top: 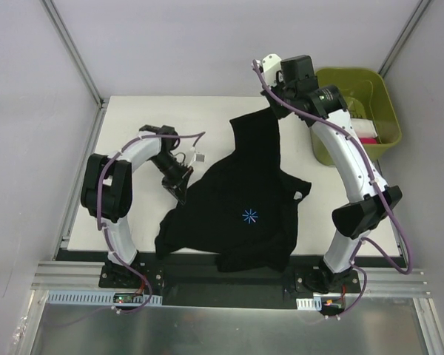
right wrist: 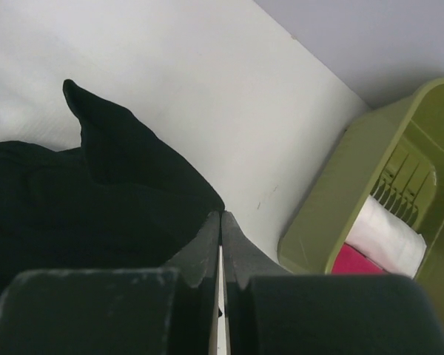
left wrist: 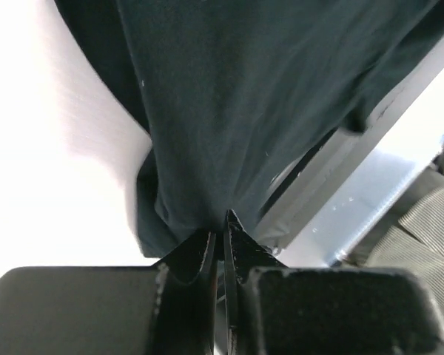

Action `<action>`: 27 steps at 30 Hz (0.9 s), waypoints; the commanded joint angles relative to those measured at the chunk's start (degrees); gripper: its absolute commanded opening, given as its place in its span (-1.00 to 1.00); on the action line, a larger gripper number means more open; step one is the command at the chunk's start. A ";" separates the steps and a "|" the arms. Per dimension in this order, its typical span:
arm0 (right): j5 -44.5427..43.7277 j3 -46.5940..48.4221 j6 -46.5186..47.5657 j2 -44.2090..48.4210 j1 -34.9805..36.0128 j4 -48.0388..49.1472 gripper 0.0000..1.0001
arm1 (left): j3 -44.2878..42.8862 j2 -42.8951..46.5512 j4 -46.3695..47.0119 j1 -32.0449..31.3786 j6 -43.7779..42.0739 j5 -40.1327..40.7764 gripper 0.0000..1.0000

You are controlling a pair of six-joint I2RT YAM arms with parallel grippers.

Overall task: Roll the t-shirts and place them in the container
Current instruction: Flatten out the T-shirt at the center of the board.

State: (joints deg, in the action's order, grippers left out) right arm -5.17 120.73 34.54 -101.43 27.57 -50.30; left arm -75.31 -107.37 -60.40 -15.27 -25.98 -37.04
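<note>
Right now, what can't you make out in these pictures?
- Top view: left gripper tips lost against the black t-shirt.
- Right wrist view: green bin cut by the frame edge, contents unclear.
- Top view: right arm covers part of that bin.

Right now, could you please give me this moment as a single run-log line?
left claw: shut on black t-shirt edge | right claw: shut on its far end | status: not yet rolled

Black t-shirt [top: 244,200] with light-blue starburst print [top: 249,216] on white table [top: 133,122], left gripper [top: 183,195] at its left edge, right gripper [top: 275,111] at its far corner, green bin [top: 355,72] to its right
</note>
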 commanded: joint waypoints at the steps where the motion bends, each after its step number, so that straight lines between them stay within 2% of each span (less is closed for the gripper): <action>1: -3.79 6.96 -0.71 -2.18 -1.90 3.28 -0.99 | -13.69 3.75 -11.19 2.77 -5.75 0.99 -1.00; 2: -3.53 9.07 -1.14 -3.24 -2.95 3.11 -0.99 | -21.82 3.66 -13.84 3.48 -5.93 1.09 -1.00; 3: -2.40 15.27 -1.49 -4.38 -3.83 1.80 -0.99 | -26.77 2.53 -16.48 4.01 -6.71 0.83 -1.00; 4: -0.21 18.11 -1.76 -6.31 -4.63 1.35 -0.99 | -31.87 1.82 -22.68 4.45 -7.33 0.22 -1.00; 5: 0.33 20.05 -1.07 -6.50 -5.94 1.44 -0.99 | -40.97 1.38 -24.83 4.46 -8.03 -0.05 -1.00; 8: -0.19 18.15 2.36 -3.10 -6.30 7.31 -0.99 | -47.55 2.95 -26.52 4.02 -8.47 -1.10 -1.00; 10: 0.68 13.94 2.46 -0.28 -6.30 11.53 -0.99 | -46.25 6.37 -26.52 3.23 -8.91 -2.07 -1.00; 13: 4.09 11.56 1.49 3.16 -6.30 10.85 -0.99 | -35.56 11.73 -26.52 0.34 -9.44 -4.88 -1.00; 14: 4.72 10.94 1.58 3.77 -6.30 9.45 -0.99 | -28.30 12.97 -26.52 -1.85 -9.36 -6.19 -0.99; 16: 9.89 5.61 2.19 7.28 -6.30 6.63 -0.99 | -20.97 16.57 -26.52 -4.41 -8.83 -8.65 -0.87; 17: 10.61 2.61 2.28 8.86 -6.30 6.36 -0.99 | -15.19 17.80 -26.52 -5.38 -8.31 -9.97 -0.83; 18: 11.23 0.15 2.54 12.36 -6.30 5.75 -0.99 | -12.96 20.07 -26.00 -6.08 -7.78 -12.25 -0.77; 20: 14.56 -6.95 4.03 15.46 -5.95 3.82 -0.99 | -10.74 21.85 -25.56 -5.83 -7.59 -12.01 -0.40; 23: 17.47 -17.14 5.19 20.64 -5.60 -1.19 -0.99 | -13.19 23.61 -24.59 -5.74 -8.04 -8.68 -0.14; 27: 16.33 -30.94 1.32 25.05 -6.83 -2.17 -0.99 | -17.24 19.06 -18.72 -3.99 -3.83 -1.22 -0.01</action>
State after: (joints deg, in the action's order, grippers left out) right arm 8.93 100.20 38.04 -79.29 21.65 -49.39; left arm -87.74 -88.09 -76.66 -20.80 -32.77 -43.00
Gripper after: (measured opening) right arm 0.010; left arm 0.470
